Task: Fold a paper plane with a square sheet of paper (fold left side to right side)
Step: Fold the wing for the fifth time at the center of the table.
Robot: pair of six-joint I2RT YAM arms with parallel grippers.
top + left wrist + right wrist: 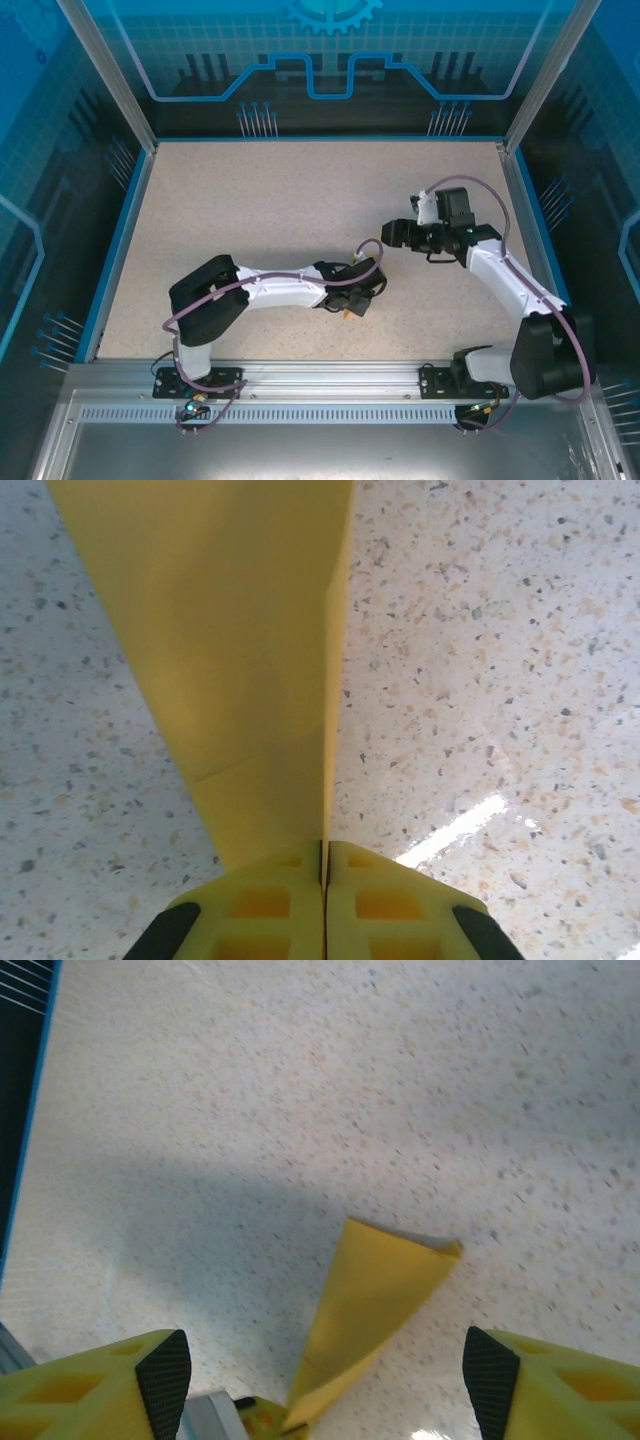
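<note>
The square sheet of paper is folded into a narrow orange-yellow paper plane (pixel 240 660) with a centre crease. My left gripper (pixel 325 855) is shut on its narrow end, and the wedge stands on edge above the speckled table (pixel 500 680). In the right wrist view the paper plane (pixel 375 1300) rises from the left gripper's fingertips (pixel 262 1418) and widens to a blunt end. My right gripper (pixel 327 1375) is open, its pads wide apart on either side of the plane and not touching it. In the top view the left gripper (pixel 350 300) and right gripper (pixel 395 232) are close together near the table's middle.
A blue rim (pixel 118 240) and dark, blue-patterned walls bound the speckled table (pixel 270 210). A metal rail (pixel 320 385) with both arm bases runs along the near edge. A purple cable (pixel 365 250) loops over the left wrist.
</note>
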